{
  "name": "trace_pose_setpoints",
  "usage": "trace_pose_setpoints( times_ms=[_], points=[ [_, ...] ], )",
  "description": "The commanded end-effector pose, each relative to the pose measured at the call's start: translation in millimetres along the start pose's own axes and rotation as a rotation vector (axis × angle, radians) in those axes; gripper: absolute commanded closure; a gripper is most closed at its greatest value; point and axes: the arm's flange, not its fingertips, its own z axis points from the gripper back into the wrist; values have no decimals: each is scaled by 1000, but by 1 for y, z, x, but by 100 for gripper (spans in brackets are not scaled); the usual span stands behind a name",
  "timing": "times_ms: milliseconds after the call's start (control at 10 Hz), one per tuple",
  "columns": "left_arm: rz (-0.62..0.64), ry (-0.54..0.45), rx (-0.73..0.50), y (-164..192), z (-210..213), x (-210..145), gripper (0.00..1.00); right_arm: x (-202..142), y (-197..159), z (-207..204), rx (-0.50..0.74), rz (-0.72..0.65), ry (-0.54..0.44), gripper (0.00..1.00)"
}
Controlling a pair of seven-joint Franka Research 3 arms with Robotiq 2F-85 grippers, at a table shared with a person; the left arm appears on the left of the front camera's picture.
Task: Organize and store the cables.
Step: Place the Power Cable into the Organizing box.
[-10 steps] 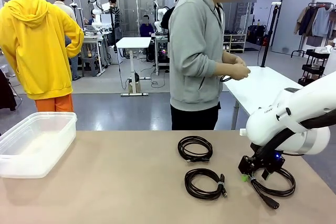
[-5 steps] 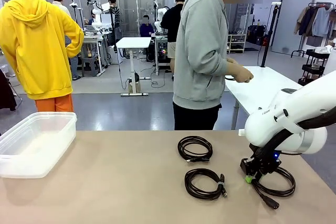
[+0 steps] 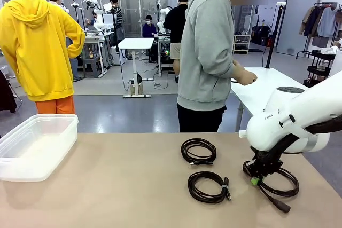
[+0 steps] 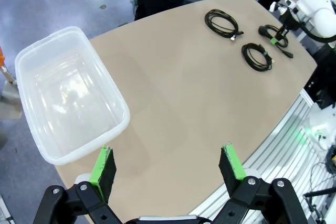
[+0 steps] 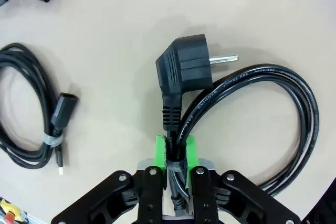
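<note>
Tabletop (image 3: 117,185), right claw (image 5: 175,150) tight on cable (image 5: 247,77) (left claw (image 4: 167,155) wide)

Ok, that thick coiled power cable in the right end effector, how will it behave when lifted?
The thick power cable looks fairly stiff, so its loops will probably sag only a little. The right end effector pinches it just behind the plug, at the coil's edge, so it likely hangs and swings.

A tan worktop (image 3: 117,185) carries a clear plastic bin (image 3: 32,158) at its 9 o'clock edge (open-topped, see-through walls). Beyond the far edge, at 12 o'clock, stands a person in a grey hoodie (image 3: 206,52), turned toward a white table (image 3: 267,86) at 2 o'clock. A clothes rack (image 3: 323,20) stands farther back, also near 2 o'clock.
</note>
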Motion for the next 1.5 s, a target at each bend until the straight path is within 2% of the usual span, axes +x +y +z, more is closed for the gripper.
trace_pose_setpoints(
  times_ms=[0, 100, 300, 500, 600, 800, 900, 1000, 1200, 1400],
  points=[
    [-9, 0, -6, 0, 0, 0, 0, 11, 10, 49, -33, -84, 25, 100],
    [-9, 0, -6, 0, 0, 0, 0, 12, 15, 83, -112, -210, 34, 97],
    [-9, 0, -6, 0, 0, 0, 0, 18, 45, 134, -99, -178, 29, 97],
    [-9, 0, -6, 0, 0, 0, 0, 29, 84, 151, -71, -200, -12, 97],
    [-9, 0, -6, 0, 0, 0, 0, 37, 116, 152, -68, -220, -24, 97],
    [-9, 0, -6, 0, 0, 0, 0, 54, 202, 142, -44, -205, -92, 97],
    [-9, 0, -6, 0, 0, 0, 0, 60, 243, 127, -14, -239, -58, 97],
    [-9, 0, -6, 0, 0, 0, 0, 65, 284, 117, -22, -215, -60, 97],
    [-9, 0, -6, 0, 0, 0, 0, 72, 348, 107, 11, -60, -69, 97],
    [-9, 0, -6, 0, 0, 0, 0, 78, 403, 70, 23, -24, 20, 97]
  ],
)
